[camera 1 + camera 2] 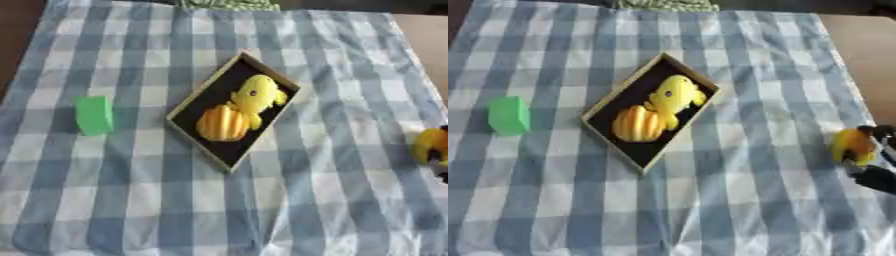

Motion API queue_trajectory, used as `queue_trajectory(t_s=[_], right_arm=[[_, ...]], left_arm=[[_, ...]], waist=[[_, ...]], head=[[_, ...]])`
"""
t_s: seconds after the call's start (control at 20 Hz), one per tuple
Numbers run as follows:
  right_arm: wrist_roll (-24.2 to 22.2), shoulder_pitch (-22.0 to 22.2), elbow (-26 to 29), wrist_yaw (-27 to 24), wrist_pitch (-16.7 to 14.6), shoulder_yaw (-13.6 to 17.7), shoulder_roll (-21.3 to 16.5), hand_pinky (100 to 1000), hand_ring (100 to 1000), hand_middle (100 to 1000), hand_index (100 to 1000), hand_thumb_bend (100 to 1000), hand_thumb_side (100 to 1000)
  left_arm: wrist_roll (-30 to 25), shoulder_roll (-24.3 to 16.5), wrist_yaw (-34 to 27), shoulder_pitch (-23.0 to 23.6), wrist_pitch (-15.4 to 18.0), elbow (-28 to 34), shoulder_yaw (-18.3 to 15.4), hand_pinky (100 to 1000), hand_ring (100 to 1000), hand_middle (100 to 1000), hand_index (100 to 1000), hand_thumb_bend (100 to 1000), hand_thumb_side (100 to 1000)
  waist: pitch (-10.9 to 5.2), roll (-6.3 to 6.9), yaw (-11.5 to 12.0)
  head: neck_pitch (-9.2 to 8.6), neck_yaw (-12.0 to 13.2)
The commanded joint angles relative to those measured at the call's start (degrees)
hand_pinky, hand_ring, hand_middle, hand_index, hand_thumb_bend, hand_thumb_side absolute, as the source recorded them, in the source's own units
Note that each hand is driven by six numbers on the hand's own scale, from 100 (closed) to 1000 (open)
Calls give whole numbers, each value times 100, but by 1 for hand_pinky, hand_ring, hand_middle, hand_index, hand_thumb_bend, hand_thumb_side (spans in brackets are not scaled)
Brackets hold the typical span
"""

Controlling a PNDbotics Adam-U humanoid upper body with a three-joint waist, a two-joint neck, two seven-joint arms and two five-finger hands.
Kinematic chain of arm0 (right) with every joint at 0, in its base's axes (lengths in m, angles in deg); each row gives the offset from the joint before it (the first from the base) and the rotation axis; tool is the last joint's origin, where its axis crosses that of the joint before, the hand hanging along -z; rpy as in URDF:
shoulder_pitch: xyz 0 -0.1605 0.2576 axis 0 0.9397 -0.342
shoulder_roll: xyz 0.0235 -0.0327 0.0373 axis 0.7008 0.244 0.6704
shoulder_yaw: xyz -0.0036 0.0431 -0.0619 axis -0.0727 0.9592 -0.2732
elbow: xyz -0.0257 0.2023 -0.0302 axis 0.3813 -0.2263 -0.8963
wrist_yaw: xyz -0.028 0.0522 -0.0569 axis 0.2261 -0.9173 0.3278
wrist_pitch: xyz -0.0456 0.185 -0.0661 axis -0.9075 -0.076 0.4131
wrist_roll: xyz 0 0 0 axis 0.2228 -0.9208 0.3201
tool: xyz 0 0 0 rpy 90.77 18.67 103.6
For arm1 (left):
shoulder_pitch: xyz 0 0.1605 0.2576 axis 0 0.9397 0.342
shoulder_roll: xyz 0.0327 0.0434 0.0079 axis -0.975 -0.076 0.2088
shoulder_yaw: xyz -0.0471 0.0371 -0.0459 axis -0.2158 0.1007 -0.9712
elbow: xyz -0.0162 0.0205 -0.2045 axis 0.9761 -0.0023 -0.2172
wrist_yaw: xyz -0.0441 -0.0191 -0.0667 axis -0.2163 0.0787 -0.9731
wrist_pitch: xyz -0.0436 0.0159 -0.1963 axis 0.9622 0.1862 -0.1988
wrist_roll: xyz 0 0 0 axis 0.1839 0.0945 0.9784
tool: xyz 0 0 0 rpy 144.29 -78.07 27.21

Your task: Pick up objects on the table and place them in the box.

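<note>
At the right edge of the scene, dark fingers of the robot's right hand [877, 157] are spread open around a small rounded yellow-and-orange toy [852, 146]; only part of the hand shows, but a pick-up is likely in progress, though whether the toy is lifted or resting on the cloth cannot be told. The left hand is not visible.

Well to the left of that toy, near the middle of the blue-and-white checked tablecloth [332, 200], lies a shallow rectangular box with a black floor and pale wooden rim [199, 97], turned diagonally. Inside it sit a yellow duck-like soft toy [256, 95] and, touching it at the nearer end, a ribbed orange pumpkin-shaped toy [222, 123]. The nearest corner of the box floor is bare, the probable spot for the next item.

A green block [94, 115] stands alone on the cloth, left of the box, not yet collected. Open cloth lies between hand and box, giving an unobstructed path.
</note>
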Motion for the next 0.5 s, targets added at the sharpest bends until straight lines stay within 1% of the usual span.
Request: queue_trajectory(t_s=[0.05, 0.1, 0.15, 0.2, 0.25, 0.3, 0.35, 0.4, 0.45, 0.5], right_arm=[[56, -37, -22, -33, -14, -6, -144, 937, 1000, 790, 918, 100, 563], [80, -52, -31, -36, -3, -12, -140, 928, 985, 720, 874, 100, 505], [117, -64, -35, -47, 16, -12, -135, 928, 983, 712, 868, 100, 499], [163, -73, -29, -65, 39, -4, -129, 921, 959, 653, 826, 100, 428], [218, -74, -12, -90, 65, 9, -124, 919, 947, 629, 809, 100, 396], [275, -72, 14, -118, 97, 26, -122, 913, 922, 586, 773, 100, 267], [338, -67, 52, -145, 137, 52, -122, 912, 918, 581, 769, 100, 255], [409, -63, 109, -177, 180, 82, -122, 909, 903, 546, 740, 100, 170], [480, -54, 178, -213, 219, 109, -121, 909, 897, 531, 724, 100, 118], [550, -43, 257, -250, 253, 132, -123, 908, 887, 511, 706, 100, 100]], left_arm=[[-34, -50, -35, -45, 1, 89, -1, 698, 847, 714, 813, 100, 721], [-37, -49, -36, -48, 1, 89, 0, 699, 848, 714, 813, 100, 721], [-41, -50, -37, -52, 1, 89, 0, 699, 848, 714, 813, 100, 720], [-42, -50, -37, -53, 2, 89, -1, 699, 848, 714, 813, 100, 720], [-43, -52, -38, -53, 4, 89, -3, 699, 848, 714, 813, 100, 720], [-43, -52, -39, -53, 5, 89, -4, 699, 849, 715, 813, 100, 721], [-43, -53, -39, -52, 4, 89, -4, 699, 849, 715, 813, 100, 721], [-45, -54, -39, -52, 1, 89, -3, 699, 849, 715, 813, 100, 721], [-47, -54, -39, -53, -1, 89, -3, 699, 849, 715, 813, 100, 721], [-48, -55, -37, -55, -1, 89, -4, 699, 850, 715, 813, 100, 720]], waist=[[-48, 92, 11], [-46, 93, 16], [-43, 95, 22], [-42, 97, 27], [-40, 96, 31], [-40, 93, 32], [-40, 88, 31], [-40, 82, 29], [-40, 78, 28], [-40, 74, 27]], head=[[-11, -12], [-14, -14], [-18, -14], [-19, -12], [-19, -11], [-16, -13], [-13, -13], [-12, -11], [-13, -9], [-12, -9]])
